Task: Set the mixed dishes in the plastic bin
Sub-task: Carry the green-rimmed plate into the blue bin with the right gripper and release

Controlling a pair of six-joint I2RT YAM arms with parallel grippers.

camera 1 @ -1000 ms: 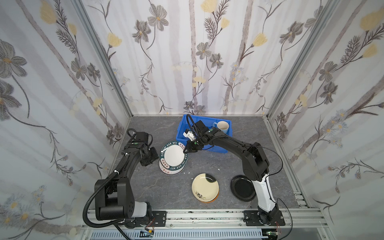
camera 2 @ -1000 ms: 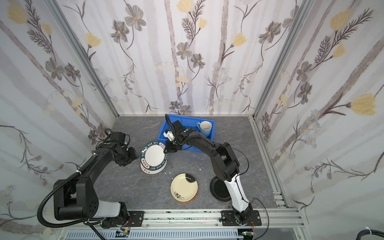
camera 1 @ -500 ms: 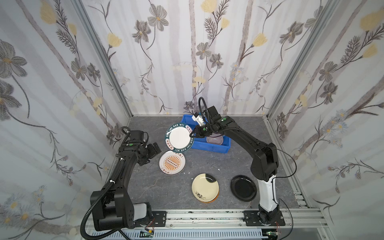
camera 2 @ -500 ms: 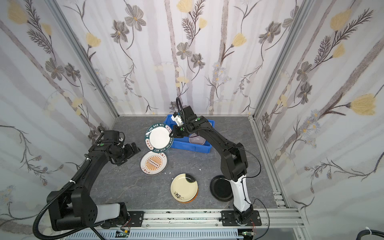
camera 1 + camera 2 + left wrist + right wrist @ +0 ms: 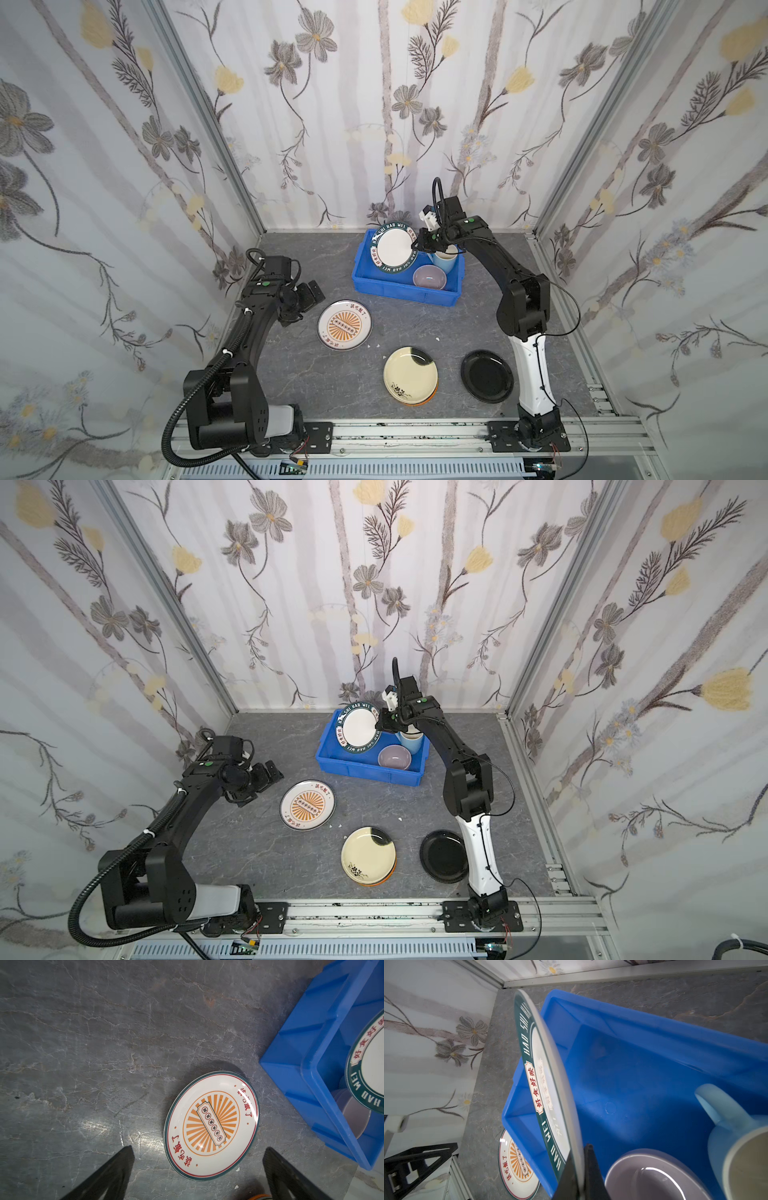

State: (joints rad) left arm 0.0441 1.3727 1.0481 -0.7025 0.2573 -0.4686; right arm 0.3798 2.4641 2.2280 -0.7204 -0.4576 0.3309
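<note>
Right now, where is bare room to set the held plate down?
Bin floor beside the lilac bowl and mug is bare, under the lettered plate the right gripper holds. Table is open between sunburst plate and front rail. Crowded: cream plate, black plate.

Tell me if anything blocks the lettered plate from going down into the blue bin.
Nothing visible does. The right gripper holds the lettered plate on edge over the blue bin, whose floor beneath it is bare. The lilac bowl and light blue mug sit at the bin's other end, close by the gripper.
</note>
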